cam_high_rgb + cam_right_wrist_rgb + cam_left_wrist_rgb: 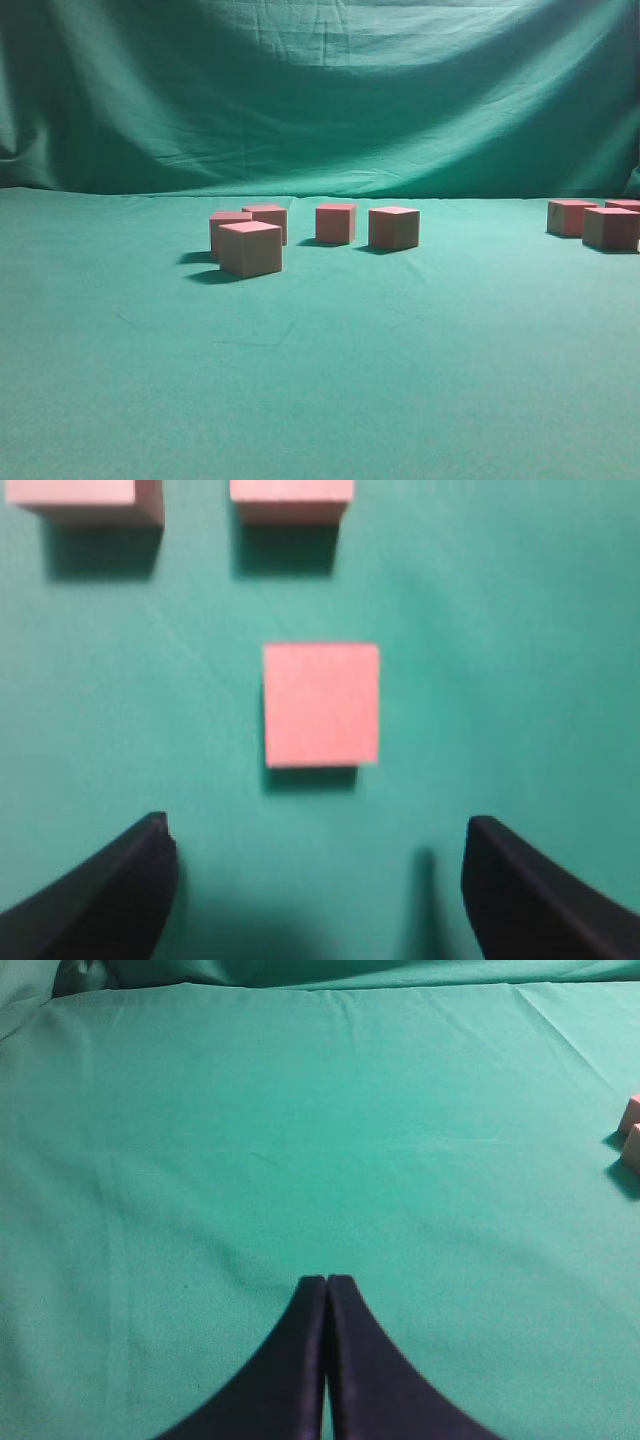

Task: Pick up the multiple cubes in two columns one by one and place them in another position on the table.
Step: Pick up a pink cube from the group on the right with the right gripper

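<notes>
Above the wrinkled teal table [500, 630], the right gripper [318, 880] hangs wide and empty, one cube [321, 705] just ahead between its fingers, green backdrop [320, 90] behind.

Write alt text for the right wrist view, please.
A salmon-pink cube sits on teal-green cloth just ahead of the robot's open right hand. Two more cubes are cut off by the top edge.

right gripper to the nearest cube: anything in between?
Nothing visible. In the right wrist view the right gripper is open, with only bare table between its fingertips and the nearest cube. Two more cubes lie beyond it, not between.
</notes>
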Tool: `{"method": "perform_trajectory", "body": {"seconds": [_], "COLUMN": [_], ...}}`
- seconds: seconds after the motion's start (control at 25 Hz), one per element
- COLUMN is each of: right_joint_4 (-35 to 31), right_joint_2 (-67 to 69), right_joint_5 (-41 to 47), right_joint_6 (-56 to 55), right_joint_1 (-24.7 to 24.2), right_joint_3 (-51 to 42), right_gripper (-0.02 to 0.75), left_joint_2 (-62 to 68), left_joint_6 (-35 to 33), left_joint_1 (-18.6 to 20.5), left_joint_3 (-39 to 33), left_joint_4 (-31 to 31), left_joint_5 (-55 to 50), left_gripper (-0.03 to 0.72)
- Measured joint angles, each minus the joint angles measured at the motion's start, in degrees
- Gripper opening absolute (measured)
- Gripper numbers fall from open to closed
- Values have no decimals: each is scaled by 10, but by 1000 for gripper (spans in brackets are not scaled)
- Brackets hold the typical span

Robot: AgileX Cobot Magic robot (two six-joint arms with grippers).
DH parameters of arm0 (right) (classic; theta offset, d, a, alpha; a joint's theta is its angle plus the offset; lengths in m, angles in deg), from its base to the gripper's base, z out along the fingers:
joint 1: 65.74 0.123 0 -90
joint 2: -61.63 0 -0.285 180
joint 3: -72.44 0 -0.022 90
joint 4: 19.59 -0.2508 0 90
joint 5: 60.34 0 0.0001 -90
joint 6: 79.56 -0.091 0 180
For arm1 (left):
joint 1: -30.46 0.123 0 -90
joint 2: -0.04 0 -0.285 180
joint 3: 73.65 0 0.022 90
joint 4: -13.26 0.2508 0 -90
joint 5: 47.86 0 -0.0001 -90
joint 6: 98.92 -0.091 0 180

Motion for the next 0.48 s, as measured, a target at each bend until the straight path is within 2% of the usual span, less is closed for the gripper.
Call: {"method": "perform_trajectory", "body": {"seconds": [0.24, 0.48], "right_joint_4": [10, 13], "right_joint_2": [41, 82], "right_joint_5": [-65, -77], "right_joint_6": [6, 10], "right_joint_1": [0, 0], "right_joint_3": [1, 23], "right_gripper": [573, 573], "left_joint_2": [0, 0], "left_joint_6": [0, 0], "left_joint_1": [0, 0], "left_joint_3": [0, 0], "left_joint_4": [0, 0], "left_joint_5": [0, 0], "left_gripper": [0, 0]}}
